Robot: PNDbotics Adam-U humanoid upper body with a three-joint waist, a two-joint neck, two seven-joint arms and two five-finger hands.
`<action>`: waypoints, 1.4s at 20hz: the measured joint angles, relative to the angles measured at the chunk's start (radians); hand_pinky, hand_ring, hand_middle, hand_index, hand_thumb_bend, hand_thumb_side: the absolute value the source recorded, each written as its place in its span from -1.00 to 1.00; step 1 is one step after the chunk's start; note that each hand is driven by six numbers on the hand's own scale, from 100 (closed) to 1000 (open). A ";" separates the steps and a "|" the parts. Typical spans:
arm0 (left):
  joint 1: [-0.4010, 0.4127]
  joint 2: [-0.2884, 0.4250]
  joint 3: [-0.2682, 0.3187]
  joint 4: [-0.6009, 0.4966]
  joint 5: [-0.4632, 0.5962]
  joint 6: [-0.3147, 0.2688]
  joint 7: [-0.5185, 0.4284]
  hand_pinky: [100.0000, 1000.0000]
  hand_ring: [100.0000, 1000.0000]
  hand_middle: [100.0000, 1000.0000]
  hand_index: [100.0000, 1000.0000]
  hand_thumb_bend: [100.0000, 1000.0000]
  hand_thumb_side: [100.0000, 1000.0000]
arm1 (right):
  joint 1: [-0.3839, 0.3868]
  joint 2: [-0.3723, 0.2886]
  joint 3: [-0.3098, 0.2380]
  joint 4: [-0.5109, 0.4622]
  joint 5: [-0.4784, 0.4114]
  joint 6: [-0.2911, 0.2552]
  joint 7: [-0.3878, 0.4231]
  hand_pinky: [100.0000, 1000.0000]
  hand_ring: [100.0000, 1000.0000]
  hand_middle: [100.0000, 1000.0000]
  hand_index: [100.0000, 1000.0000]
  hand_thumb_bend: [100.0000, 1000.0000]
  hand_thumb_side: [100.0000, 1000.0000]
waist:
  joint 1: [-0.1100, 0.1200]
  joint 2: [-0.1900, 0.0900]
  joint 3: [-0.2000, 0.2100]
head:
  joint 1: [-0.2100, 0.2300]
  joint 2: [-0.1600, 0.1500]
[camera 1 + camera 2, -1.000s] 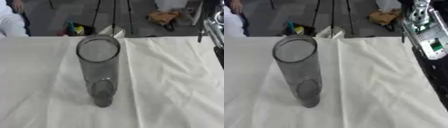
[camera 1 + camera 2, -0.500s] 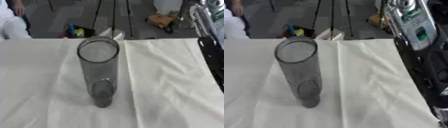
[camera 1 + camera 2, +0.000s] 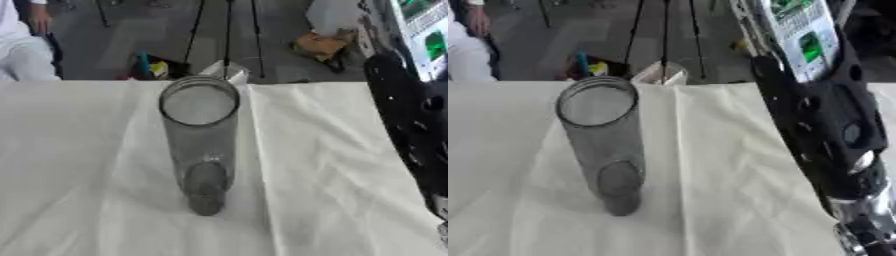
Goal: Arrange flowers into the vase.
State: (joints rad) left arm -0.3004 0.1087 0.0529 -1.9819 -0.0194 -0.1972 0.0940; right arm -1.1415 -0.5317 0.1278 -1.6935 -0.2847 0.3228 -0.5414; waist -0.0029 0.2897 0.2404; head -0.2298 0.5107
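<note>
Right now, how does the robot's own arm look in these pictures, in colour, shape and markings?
Only the right arm shows, along the right edge. It is a thick black shell with small round holes and a round silver joint low down. At its upper end sits a panel with green and white markings. No hand is visible, and no left arm.

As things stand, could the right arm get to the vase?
Probably yes. The right arm runs down the right side of the cloth-covered table, and nothing lies on the cloth between it and the upright, empty vase. The hand itself is out of view, so grasping can't be judged.
</note>
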 measured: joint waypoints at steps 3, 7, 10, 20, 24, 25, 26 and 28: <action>0.000 0.005 0.000 0.000 0.001 0.000 0.000 0.03 0.29 0.47 0.79 -1.00 1.00 | -0.012 0.011 0.005 0.001 -0.053 0.030 0.002 -1.00 -1.00 -1.00 -1.00 -0.27 -0.42 | -0.002 -0.002 0.000 | 0.001 0.000; 0.000 0.006 0.000 0.000 0.002 0.000 0.000 0.03 0.29 0.47 0.79 -1.00 1.00 | -0.021 0.027 0.018 -0.001 -0.119 0.059 0.004 -1.00 -1.00 -1.00 -1.00 -0.25 -0.45 | -0.003 -0.012 0.000 | 0.002 0.001; 0.000 0.006 0.000 0.000 0.003 0.000 0.000 0.03 0.29 0.47 0.79 -1.00 1.00 | -0.021 0.036 0.032 -0.016 -0.166 0.075 0.008 -1.00 -1.00 -1.00 -1.00 -0.26 -0.48 | -0.003 -0.013 -0.001 | 0.003 0.003; 0.000 0.006 0.000 0.000 0.006 0.001 -0.001 0.03 0.29 0.47 0.79 -1.00 1.00 | -0.011 0.062 0.063 -0.106 -0.293 0.112 -0.002 -1.00 -1.00 -1.00 -1.00 -0.27 -0.53 | -0.006 -0.013 0.001 | 0.003 0.003; 0.000 0.006 -0.001 0.000 0.009 0.002 -0.001 0.03 0.29 0.47 0.79 -1.00 1.00 | -0.011 0.070 0.071 -0.134 -0.335 0.127 -0.008 -1.00 -1.00 -1.00 -1.00 -0.25 -0.53 | -0.006 -0.016 0.004 | 0.010 0.006; 0.000 0.006 -0.002 0.000 0.009 0.003 -0.001 0.03 0.29 0.47 0.79 -1.00 1.00 | -0.011 0.071 0.074 -0.136 -0.344 0.131 -0.009 -1.00 -1.00 -1.00 -1.00 -0.25 -0.54 | -0.008 -0.019 0.004 | 0.012 0.008; 0.000 0.007 -0.005 0.000 0.009 0.003 0.000 0.03 0.29 0.47 0.79 -1.00 1.00 | -0.012 0.071 0.076 -0.139 -0.352 0.134 -0.010 -1.00 -1.00 -1.00 -1.00 -0.25 -0.55 | -0.010 -0.021 0.004 | 0.015 0.008; 0.000 0.012 -0.006 0.000 0.009 0.004 0.000 0.03 0.29 0.47 0.79 -1.00 1.00 | -0.017 0.079 0.080 -0.140 -0.372 0.141 -0.011 -1.00 -1.00 -1.00 -1.00 -0.24 -0.55 | -0.012 -0.024 0.004 | 0.019 0.008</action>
State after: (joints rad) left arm -0.3008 0.1208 0.0469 -1.9819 -0.0099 -0.1929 0.0942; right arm -1.1581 -0.4528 0.2074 -1.8337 -0.6568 0.4637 -0.5520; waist -0.0145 0.2655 0.2445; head -0.2106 0.5191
